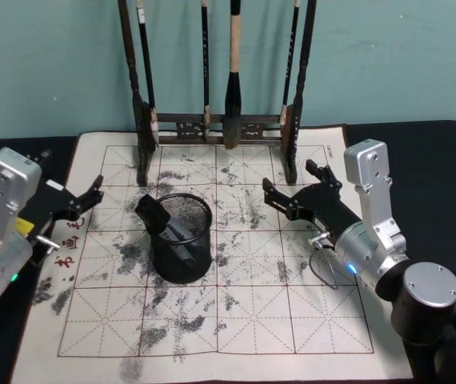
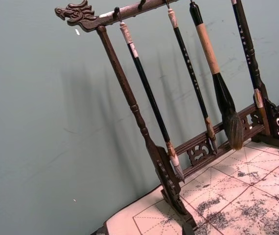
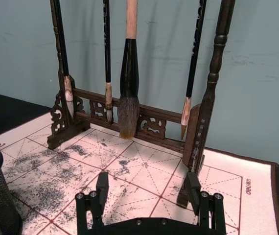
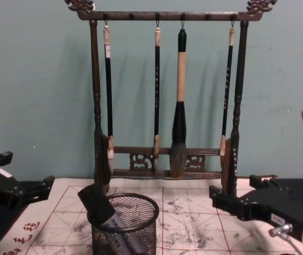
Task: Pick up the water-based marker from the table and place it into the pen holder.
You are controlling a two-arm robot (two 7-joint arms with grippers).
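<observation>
Both pincers, left and right, sit open and empty, and we'd say it's basically done since the marker leans inside the pen holder at centre frame.

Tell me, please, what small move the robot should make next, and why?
Probably just draw the right gripper back to rest: the marker already leans inside the pen holder, both grippers are open and empty, and the left gripper sits off to the side.
</observation>
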